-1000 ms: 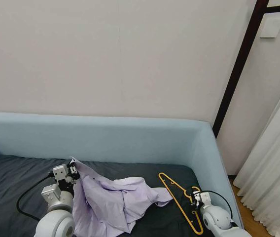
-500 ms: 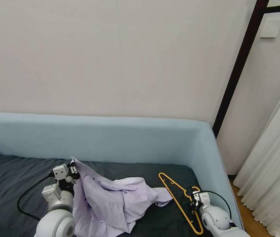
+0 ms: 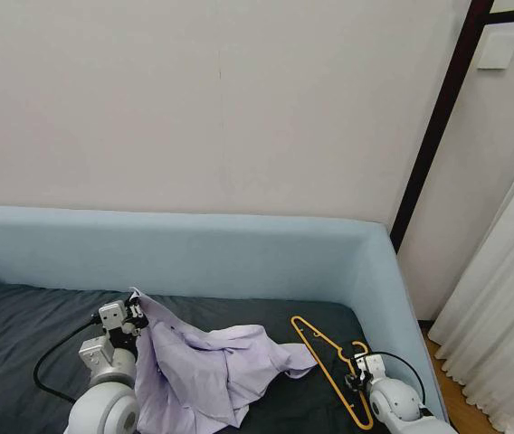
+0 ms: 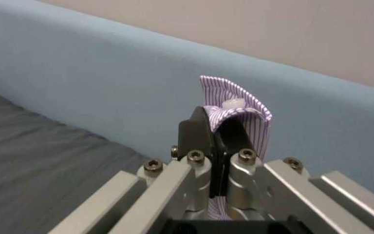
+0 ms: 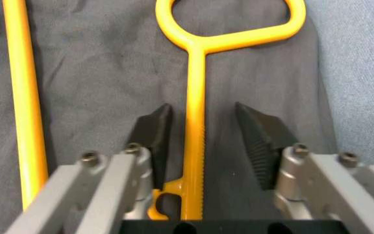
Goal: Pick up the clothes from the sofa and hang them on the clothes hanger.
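Straddling the hanger [image 5: 194, 73], right gripper [image 5: 201, 117] gapes; left gripper [image 4: 214, 124] pinches shirt [image 3: 203, 371].

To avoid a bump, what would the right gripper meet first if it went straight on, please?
Probably the orange hanger, its stem framed by the open right gripper, then the sofa seat; depth is unclear.

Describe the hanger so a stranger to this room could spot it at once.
Start at the light blue sofa and follow its dark seat to the end nearest the white curtain. There, beside the crumpled lilac shirt, lies the hanger, its stem between the open fingers of the right gripper. It alone is a thin, bright orange-yellow outline; the shirt is soft pale cloth.
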`<state>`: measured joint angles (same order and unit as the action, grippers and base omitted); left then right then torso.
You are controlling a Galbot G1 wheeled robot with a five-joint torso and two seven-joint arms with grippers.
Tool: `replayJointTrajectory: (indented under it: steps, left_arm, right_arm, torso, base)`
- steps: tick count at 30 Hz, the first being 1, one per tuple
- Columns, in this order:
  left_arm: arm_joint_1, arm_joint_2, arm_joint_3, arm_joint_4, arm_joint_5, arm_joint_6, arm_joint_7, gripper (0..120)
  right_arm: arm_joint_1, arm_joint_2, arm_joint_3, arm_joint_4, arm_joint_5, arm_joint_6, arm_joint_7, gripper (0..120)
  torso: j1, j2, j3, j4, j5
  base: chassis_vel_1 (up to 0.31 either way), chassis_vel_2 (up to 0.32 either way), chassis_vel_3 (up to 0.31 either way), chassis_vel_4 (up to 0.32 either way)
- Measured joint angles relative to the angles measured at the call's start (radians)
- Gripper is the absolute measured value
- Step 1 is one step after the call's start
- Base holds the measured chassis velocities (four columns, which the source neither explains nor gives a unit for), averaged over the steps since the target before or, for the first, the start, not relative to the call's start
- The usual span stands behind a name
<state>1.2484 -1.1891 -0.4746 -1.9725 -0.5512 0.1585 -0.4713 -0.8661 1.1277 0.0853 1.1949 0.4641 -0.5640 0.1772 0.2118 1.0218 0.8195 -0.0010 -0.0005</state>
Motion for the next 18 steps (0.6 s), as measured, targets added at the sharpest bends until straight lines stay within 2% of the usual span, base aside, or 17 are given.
replayJointTrajectory:
  steps: [1, 2, 3, 8, 11, 15, 18]
  left_arm:
    - [0.000, 0.000, 0.000, 0.000, 0.000, 0.000, 0.000, 0]
    - [-0.001, 0.001, 0.000, 0.001, 0.000, 0.000, -0.001, 0]
    - [-0.001, 0.001, 0.000, 0.001, 0.000, 0.000, -0.001, 0]
    - [-0.002, 0.003, 0.000, 0.002, 0.000, 0.000, -0.002, 0]
    - [-0.003, 0.003, 0.000, 0.003, 0.000, -0.001, -0.002, 0]
    - [-0.003, 0.005, 0.000, 0.002, 0.000, -0.001, -0.003, 0]
    - [-0.002, 0.009, 0.000, 0.000, -0.002, -0.002, -0.001, 0]
  right_arm:
    - [0.001, 0.000, 0.000, -0.001, 0.000, 0.000, 0.000, 36]
    - [0.002, 0.001, 0.000, -0.002, 0.001, 0.000, 0.000, 29]
    - [0.002, 0.001, 0.000, -0.002, 0.001, 0.000, 0.000, 29]
    - [0.002, -0.003, 0.002, 0.006, 0.006, 0.006, 0.003, 7]
    - [-0.001, -0.007, 0.002, 0.013, 0.007, 0.017, 0.008, 4]
    - [0.000, -0.018, 0.009, 0.028, 0.016, 0.082, 0.018, 4]
    - [0.001, -0.036, 0.016, 0.081, 0.053, 0.214, 0.010, 4]
  torso:
    - [0.000, 0.000, 0.000, 0.0000, 0.0000]
    - [0.000, 0.000, 0.000, 0.0000, 0.0000]
    - [0.000, 0.000, 0.000, 0.0000, 0.0000]
    - [0.000, 0.000, 0.000, -0.0004, -0.0001]
    - [0.000, 0.000, 0.000, -0.0003, 0.0000]
    - [0.000, 0.000, 0.000, -0.0003, 0.0000]
    - [0.000, 0.000, 0.000, -0.0001, -0.0001]
  base:
    - [0.000, 0.000, 0.000, 0.000]
    - [0.000, 0.000, 0.000, 0.000]
    - [0.000, 0.000, 0.000, 0.000]
    - [0.000, 0.000, 0.000, 0.000]
    - [0.000, 0.000, 0.000, 0.000]
    - [0.000, 0.000, 0.000, 0.000]
    - [0.000, 0.000, 0.000, 0.000]
